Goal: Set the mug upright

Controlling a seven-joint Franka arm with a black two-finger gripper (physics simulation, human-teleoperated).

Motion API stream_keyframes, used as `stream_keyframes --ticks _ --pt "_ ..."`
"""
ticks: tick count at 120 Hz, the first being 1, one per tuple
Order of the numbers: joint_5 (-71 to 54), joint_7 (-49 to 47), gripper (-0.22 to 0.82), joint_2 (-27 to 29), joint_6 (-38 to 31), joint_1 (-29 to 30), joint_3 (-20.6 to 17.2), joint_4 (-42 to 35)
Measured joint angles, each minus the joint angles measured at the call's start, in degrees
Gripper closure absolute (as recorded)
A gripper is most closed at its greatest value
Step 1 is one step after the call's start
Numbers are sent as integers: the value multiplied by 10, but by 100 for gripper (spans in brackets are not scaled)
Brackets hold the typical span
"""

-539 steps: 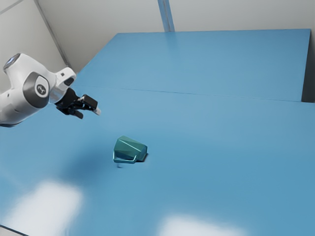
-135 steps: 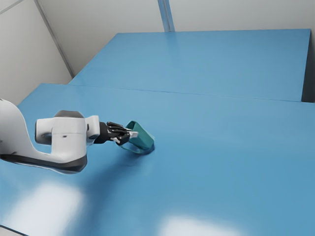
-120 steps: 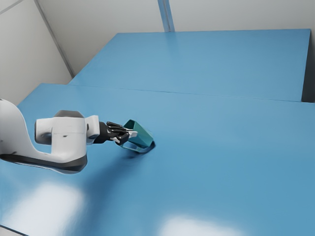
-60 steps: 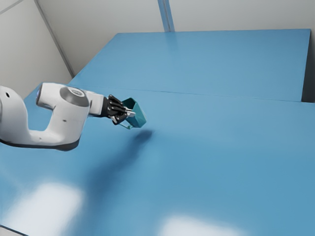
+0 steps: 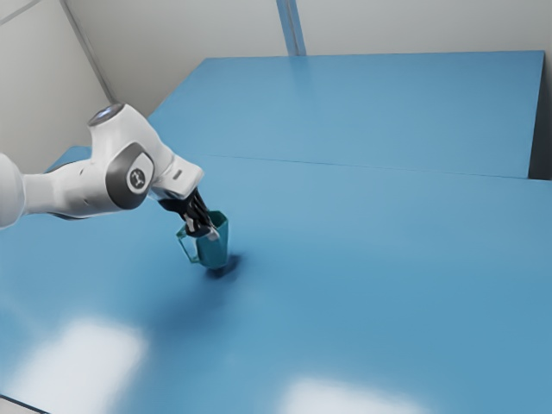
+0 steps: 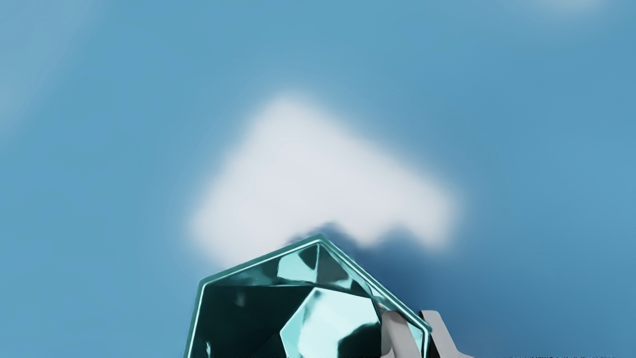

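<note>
The mug (image 5: 215, 248) is roughly upright at or just above the table (image 5: 388, 259), and we pinch its wall in our gripper (image 6: 419, 328), one finger inside, one outside, so its base faces down.

There is one robot arm (image 5: 129, 177), and it has one gripper (image 5: 205, 235). The fingers (image 6: 397, 334) of this gripper are two in number. Of mugs I count one (image 5: 213, 247), and this mug has one handle (image 5: 185, 250). The blue table surfaces are two: one near (image 5: 388, 267) and one far (image 5: 371, 112) (I count them as two because a thin line goes between them). In the exterior view, the bright patches of light on the near surface are two (image 5: 82, 362). Behind, there is one blue strip (image 5: 291, 26).
</note>
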State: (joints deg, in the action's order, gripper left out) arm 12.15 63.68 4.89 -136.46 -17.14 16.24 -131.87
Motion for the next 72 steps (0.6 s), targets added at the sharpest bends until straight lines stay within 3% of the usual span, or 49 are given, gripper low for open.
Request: stream_keyframes --ticks 33,72 --pt "-57 -184 79 -5 -39 1 0 -10" --pt "-65 -318 79 -28 -87 2 -1 -11"
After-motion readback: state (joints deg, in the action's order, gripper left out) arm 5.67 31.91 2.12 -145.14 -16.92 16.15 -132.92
